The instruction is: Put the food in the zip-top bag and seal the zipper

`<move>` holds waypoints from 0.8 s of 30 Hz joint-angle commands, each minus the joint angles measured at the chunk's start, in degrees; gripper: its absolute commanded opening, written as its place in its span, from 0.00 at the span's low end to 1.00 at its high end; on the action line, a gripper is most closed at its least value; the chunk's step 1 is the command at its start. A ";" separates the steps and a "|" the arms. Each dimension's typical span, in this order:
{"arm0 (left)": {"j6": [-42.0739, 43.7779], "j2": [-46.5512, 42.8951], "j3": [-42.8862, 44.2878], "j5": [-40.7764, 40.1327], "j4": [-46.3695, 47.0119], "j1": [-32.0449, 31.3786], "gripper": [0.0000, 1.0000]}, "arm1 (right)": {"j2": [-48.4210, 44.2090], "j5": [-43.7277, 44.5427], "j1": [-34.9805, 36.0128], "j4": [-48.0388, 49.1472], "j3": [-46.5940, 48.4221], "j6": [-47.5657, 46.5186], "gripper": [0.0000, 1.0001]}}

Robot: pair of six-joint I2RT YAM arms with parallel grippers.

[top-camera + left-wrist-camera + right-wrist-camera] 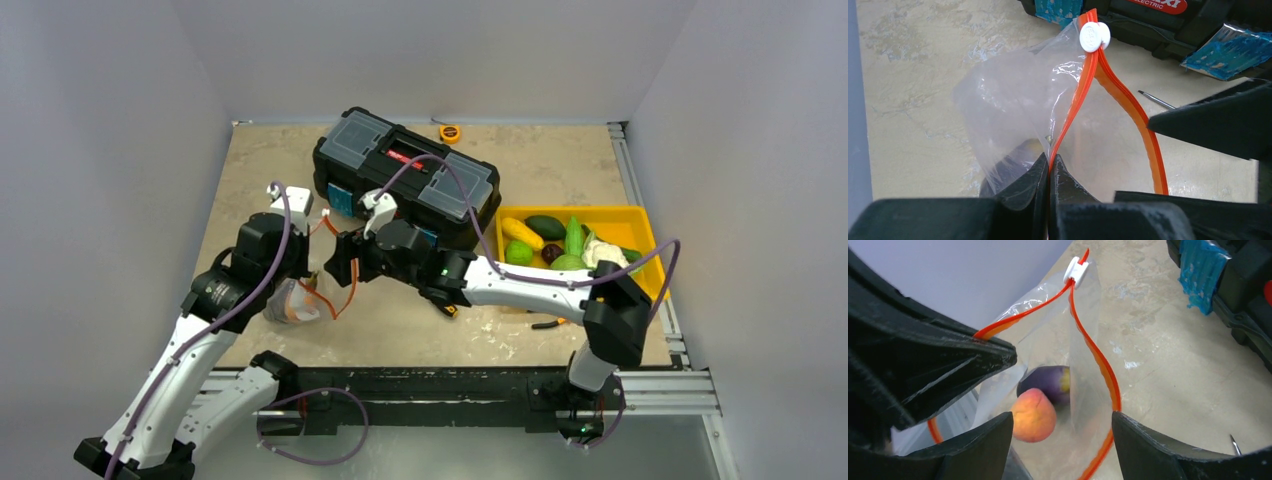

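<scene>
The clear zip-top bag (290,302) hangs open at the table's left. Its orange-red zipper (1083,85) carries a white slider (1094,36) at the far end. My left gripper (1050,167) is shut on the zipper strip and holds one side of the mouth up. My right gripper (1062,422) is open and empty, its jaws straddling the bag's open mouth. Inside the bag lie a peach-coloured fruit (1034,415) and a purple eggplant (1048,381). More food (560,245), yellow, green and white pieces, lies in the yellow tray (640,225) at the right.
A black toolbox (405,172) stands just behind the bag and both grippers. A small orange tape measure (450,132) lies behind it. Orange-handled pliers (547,322) lie in front of the tray. A screwdriver tip (1155,100) lies on the table by the bag.
</scene>
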 commanded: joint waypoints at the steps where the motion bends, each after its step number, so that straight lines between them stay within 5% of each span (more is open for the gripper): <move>1: -0.73 0.29 0.16 -0.51 1.89 -0.19 0.00 | -7.95 -0.29 0.10 -4.02 -2.45 -0.46 0.71; 7: -0.73 0.93 0.30 -0.62 1.65 -0.19 0.00 | -17.05 4.84 0.16 -10.70 -7.51 -2.27 0.71; 14: -0.69 1.15 0.29 -0.53 1.61 -0.19 0.00 | -29.95 24.27 -1.73 -18.73 -16.00 -6.64 0.72; 24: -0.73 1.83 0.43 0.05 1.62 -0.19 0.00 | -50.81 28.86 -25.70 -24.26 -30.74 0.83 0.73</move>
